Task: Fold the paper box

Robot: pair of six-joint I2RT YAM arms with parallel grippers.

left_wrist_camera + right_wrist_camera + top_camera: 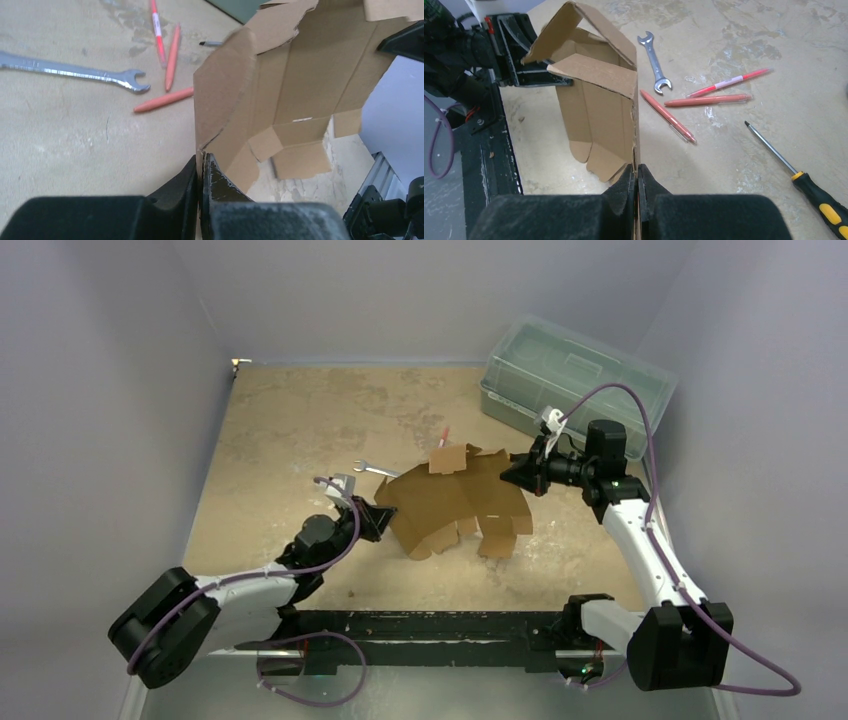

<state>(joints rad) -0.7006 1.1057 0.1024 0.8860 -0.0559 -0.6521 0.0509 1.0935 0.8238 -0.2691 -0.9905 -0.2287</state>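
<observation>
The paper box is a brown cardboard sheet held up off the table between both arms, partly bent, flaps hanging down. My left gripper is shut on its left edge; in the left wrist view the jaws pinch a thin cardboard wall with the hollow inside opening to the right. My right gripper is shut on the box's right edge; in the right wrist view its jaws clamp the vertical cardboard edge.
A wrench and red pens lie on the table behind the box. A yellow-handled screwdriver lies to the right. A translucent green lidded bin stands at the back right. Grey walls enclose the table.
</observation>
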